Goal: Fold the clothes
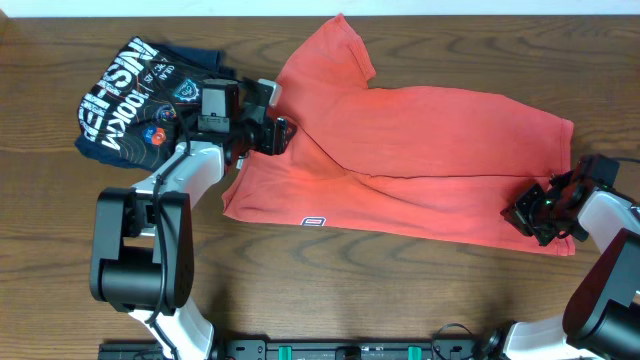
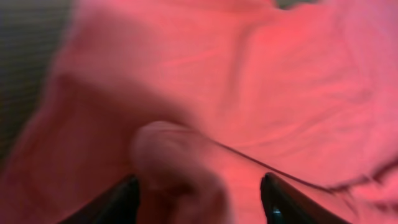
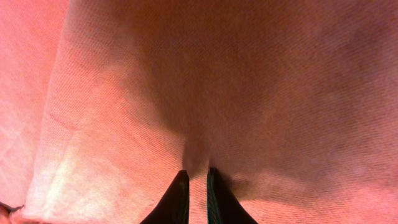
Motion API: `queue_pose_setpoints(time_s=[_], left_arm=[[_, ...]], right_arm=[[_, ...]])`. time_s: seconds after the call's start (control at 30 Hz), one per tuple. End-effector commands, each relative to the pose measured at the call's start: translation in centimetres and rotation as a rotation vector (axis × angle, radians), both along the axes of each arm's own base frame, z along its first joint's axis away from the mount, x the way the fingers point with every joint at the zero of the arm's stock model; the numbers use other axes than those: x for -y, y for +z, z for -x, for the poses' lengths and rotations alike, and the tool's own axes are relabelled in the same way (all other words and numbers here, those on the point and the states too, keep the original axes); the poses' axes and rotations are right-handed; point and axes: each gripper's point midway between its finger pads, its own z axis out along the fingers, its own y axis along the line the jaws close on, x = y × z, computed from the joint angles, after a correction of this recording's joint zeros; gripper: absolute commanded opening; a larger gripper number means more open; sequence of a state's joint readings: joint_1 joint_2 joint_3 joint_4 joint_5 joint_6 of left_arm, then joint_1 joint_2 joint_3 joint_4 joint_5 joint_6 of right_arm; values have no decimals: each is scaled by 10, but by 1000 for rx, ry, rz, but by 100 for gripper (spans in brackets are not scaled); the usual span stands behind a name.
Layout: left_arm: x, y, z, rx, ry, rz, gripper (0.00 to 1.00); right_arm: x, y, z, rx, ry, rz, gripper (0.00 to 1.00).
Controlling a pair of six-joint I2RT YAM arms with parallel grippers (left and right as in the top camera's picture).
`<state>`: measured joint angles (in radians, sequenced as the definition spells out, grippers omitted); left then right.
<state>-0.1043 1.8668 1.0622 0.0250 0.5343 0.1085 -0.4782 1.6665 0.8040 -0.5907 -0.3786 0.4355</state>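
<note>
The clothes, an orange-red T-shirt (image 1: pixel 420 150), lie across the middle of the table with one sleeve pointing to the back and a crease running along the body. My left gripper (image 1: pixel 278 135) is at the shirt's left edge. In the left wrist view the left gripper (image 2: pixel 200 180) is open, and a blurred hump of red cloth (image 2: pixel 168 155) rises between its spread fingers. My right gripper (image 1: pixel 535 212) sits on the shirt's front right corner. In the right wrist view the right gripper (image 3: pixel 197 172) is shut on a thin pinch of the cloth (image 3: pixel 186 74).
A dark navy folded shirt (image 1: pixel 135 95) with white lettering lies at the back left, just behind the left arm. Bare wooden table (image 1: pixel 400 290) runs along the front. A small white label (image 1: pixel 313 221) shows on the red shirt's front edge.
</note>
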Motion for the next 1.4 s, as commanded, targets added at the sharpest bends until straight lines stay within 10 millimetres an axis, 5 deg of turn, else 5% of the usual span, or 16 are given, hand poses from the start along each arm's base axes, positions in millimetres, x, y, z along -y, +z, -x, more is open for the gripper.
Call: queue_pose_setpoints(time_s=[0.0, 0.17, 0.3, 0.5, 0.8, 1.13, 1.37], left_arm=[[-22, 22, -17, 37, 130, -27, 68], [0, 55, -10, 75, 55, 75, 68], [14, 58, -1, 49, 34, 85, 68], [18, 29, 17, -38, 86, -90, 64], [59, 18, 20, 20, -29, -126, 65], [58, -19, 1, 38, -20, -156, 64], [54, -52, 6, -29, -12, -183, 51]], right_arm=[[-3, 1, 1, 0, 28, 16, 11], [-3, 2, 0, 2, 28, 17, 12], [-2, 2, -1, 9, 27, 21, 13], [-2, 2, -2, 10, 27, 21, 15], [-2, 2, -2, 10, 27, 21, 15], [-4, 1, 2, -7, 27, 11, 15], [-5, 1, 5, -18, 27, 6, 15]])
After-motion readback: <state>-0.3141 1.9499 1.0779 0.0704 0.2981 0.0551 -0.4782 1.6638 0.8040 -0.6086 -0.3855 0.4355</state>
